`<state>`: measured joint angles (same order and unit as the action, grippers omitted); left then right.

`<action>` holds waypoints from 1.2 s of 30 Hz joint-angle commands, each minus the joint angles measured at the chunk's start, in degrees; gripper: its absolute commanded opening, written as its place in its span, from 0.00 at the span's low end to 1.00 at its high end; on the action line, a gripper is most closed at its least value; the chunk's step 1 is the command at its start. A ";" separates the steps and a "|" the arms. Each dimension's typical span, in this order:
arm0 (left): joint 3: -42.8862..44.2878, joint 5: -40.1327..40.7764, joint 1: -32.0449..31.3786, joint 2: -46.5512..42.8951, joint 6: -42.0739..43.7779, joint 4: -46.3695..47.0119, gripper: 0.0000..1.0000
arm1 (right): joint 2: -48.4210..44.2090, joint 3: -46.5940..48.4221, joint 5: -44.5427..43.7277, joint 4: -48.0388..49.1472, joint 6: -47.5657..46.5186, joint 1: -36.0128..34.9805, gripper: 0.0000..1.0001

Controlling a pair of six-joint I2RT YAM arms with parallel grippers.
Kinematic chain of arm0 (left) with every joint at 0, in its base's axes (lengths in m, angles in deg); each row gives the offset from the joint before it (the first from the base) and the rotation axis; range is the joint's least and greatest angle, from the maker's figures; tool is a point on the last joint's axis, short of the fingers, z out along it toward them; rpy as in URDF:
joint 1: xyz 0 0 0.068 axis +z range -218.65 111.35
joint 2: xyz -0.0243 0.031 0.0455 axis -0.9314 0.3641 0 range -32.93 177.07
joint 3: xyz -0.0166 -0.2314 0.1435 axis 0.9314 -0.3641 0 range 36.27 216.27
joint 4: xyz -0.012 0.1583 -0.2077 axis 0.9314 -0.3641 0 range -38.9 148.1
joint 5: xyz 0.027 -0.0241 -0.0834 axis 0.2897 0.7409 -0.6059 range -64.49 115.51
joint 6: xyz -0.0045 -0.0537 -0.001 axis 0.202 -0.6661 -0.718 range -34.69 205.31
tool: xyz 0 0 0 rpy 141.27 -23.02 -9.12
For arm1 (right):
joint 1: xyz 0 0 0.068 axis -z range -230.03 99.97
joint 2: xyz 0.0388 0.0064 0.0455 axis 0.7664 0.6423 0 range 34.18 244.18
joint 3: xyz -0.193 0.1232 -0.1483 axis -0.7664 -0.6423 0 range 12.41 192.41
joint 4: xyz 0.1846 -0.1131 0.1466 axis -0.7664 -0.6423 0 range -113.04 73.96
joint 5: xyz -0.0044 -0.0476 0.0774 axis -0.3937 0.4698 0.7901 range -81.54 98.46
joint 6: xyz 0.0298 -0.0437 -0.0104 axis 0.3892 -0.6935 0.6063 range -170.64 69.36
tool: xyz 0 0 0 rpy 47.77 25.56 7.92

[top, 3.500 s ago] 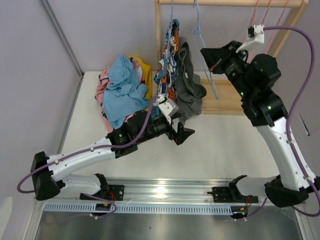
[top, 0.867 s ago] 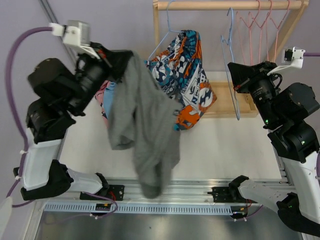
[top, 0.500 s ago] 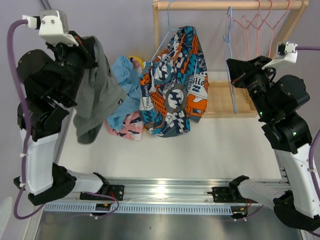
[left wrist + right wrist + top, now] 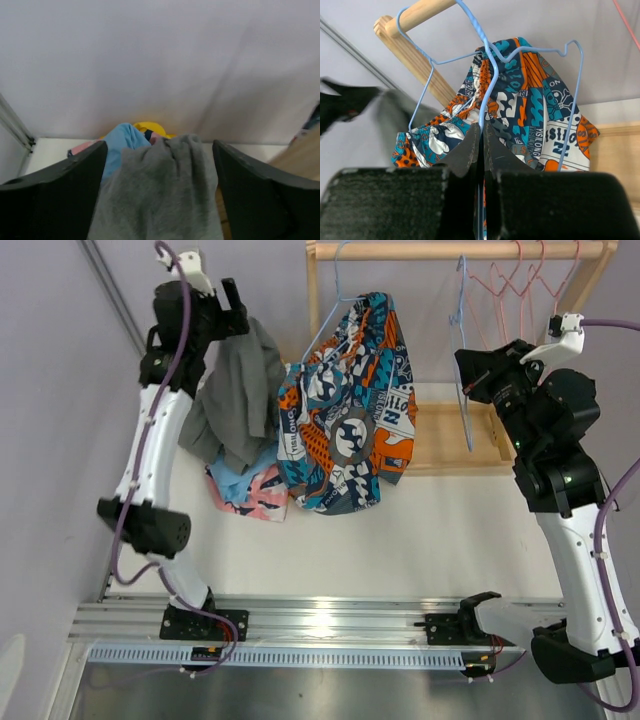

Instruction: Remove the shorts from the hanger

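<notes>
The blue-orange-white printed shorts (image 4: 345, 410), the largest garment in view, hang bunched on a light blue wire hanger (image 4: 335, 295) between the two grippers, beside each, with their lower part hanging below. The grey shorts (image 4: 235, 405) hang in a crumpled column directly under the left gripper (image 4: 159, 147). Its jaws stand wide apart with the grey fabric rising between them. No finger is seen pressing on the cloth, so this gripper reads as released. The lower end of the grey shorts reaches a pile below the left gripper, consisting of light blue shorts (image 4: 235, 485), pink shorts (image 4: 262, 502) and, in the left wrist view, a sliver of yellow shorts (image 4: 145, 127). The pile lies on a white table (image 4: 420, 530) at its far left corner, backed by a plain pale lilac wall (image 4: 60, 390). A wooden rack (image 4: 460, 250) stands at the far edge, its top rail carrying all hangers. The right gripper (image 4: 481, 127) is clenched on the wire of an empty blue hanger (image 4: 463, 350), which hangs from the rail between this gripper and the printed shorts. In the right wrist view that wire crosses in front of the printed shorts. Several red hangers (image 4: 515, 280) hang bare just above the right gripper.
</notes>
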<state>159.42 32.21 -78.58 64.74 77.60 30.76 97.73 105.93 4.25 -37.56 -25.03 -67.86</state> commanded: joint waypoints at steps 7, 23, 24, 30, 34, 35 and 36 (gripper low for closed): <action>-10.75 -2.13 2.29 -1.18 -6.36 5.33 0.99 | 3.42 3.25 7.72 6.22 2.08 2.79 0.00; -50.91 -5.20 -3.33 -44.22 -4.60 10.90 0.99 | 17.13 10.99 6.93 12.99 3.75 10.79 0.00; -51.08 -5.55 -3.69 -45.45 -4.60 10.64 0.99 | 17.57 10.90 6.93 13.25 3.84 11.23 0.00; -49.86 -8.46 -4.83 -46.43 -4.51 9.75 0.99 | 17.76 8.45 6.76 12.99 4.98 12.02 0.00; -50.11 -9.68 -5.01 -46.69 -5.21 9.93 0.99 | 12.76 4.67 5.53 14.13 5.33 11.76 0.77; -50.03 -9.69 -5.01 -46.60 -5.39 9.84 0.99 | 11.87 3.44 5.26 14.40 5.33 11.67 0.97; -50.29 -9.69 -5.09 -46.52 -5.57 9.58 0.99 | 11.08 3.08 4.65 14.31 5.07 11.58 0.99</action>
<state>109.11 24.58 -83.06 19.17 72.31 39.55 113.53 109.93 10.63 -27.15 -20.07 -56.17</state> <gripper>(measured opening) 0.994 0.841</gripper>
